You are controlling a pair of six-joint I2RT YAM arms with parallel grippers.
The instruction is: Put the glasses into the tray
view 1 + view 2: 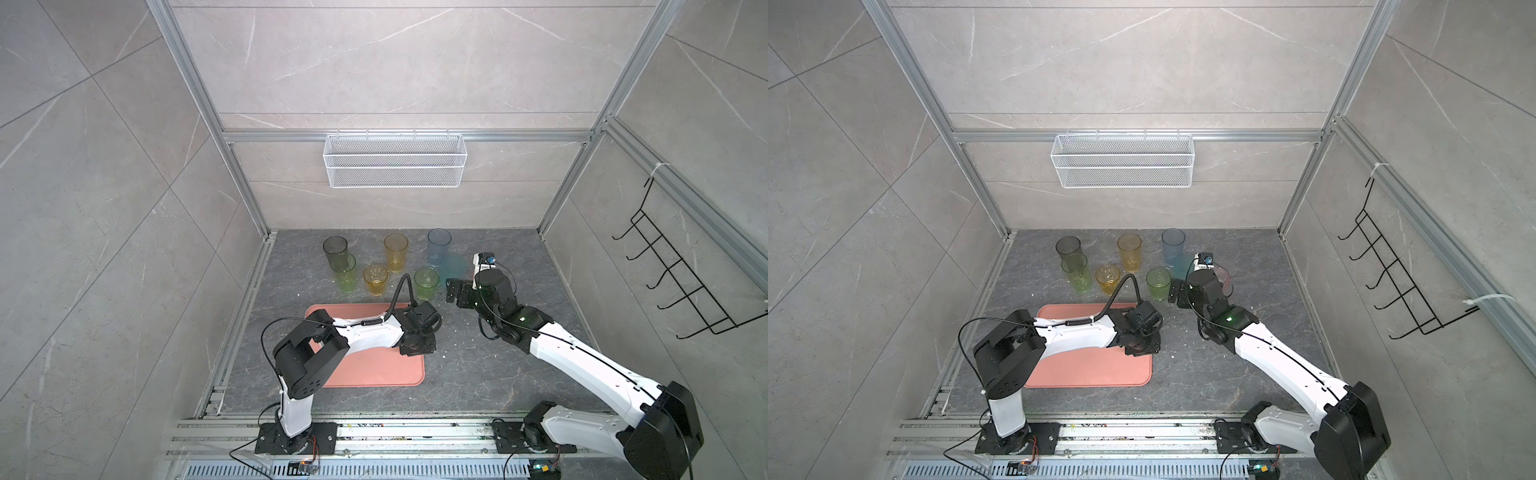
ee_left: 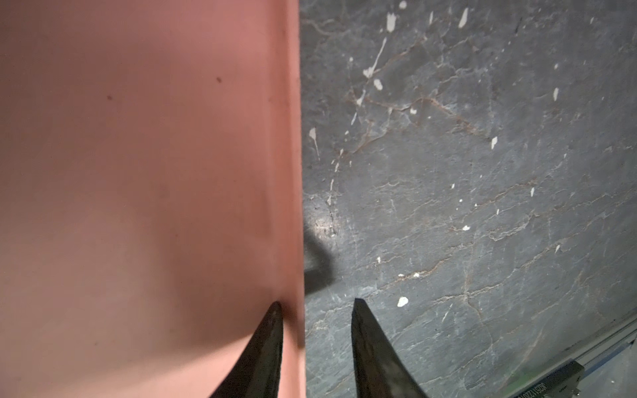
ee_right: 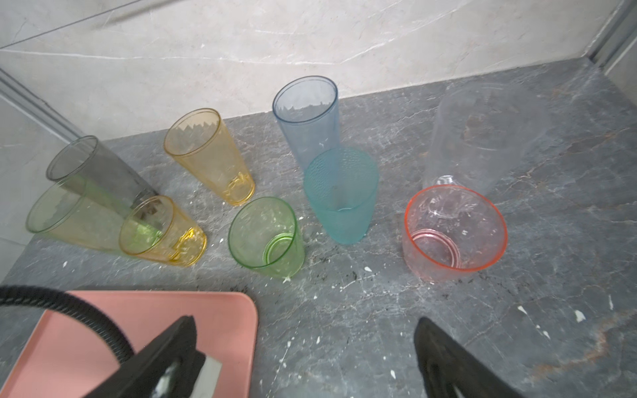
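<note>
Several tinted glasses stand upright on the dark floor behind the salmon tray (image 1: 374, 370): grey (image 3: 86, 165), yellow-green (image 3: 69, 213), tall amber (image 3: 210, 155), short amber (image 3: 162, 231), green (image 3: 265, 237), blue (image 3: 306, 117), teal (image 3: 341, 196), pink (image 3: 455, 231) and clear (image 3: 479, 138). The tray (image 2: 138, 172) holds no glass. My left gripper (image 2: 315, 301) points down astride the tray's right rim, open, one finger inside the tray, one over the floor. My right gripper (image 3: 305, 319) hovers wide open and empty by the tray's far right corner, short of the green glass (image 1: 426, 282).
A white wire basket (image 1: 395, 160) hangs on the back wall. A black hook rack (image 1: 681, 270) is on the right wall. The left arm's black cable (image 3: 69, 310) arches over the tray's far edge. Aluminium rails (image 1: 374, 432) run along the front.
</note>
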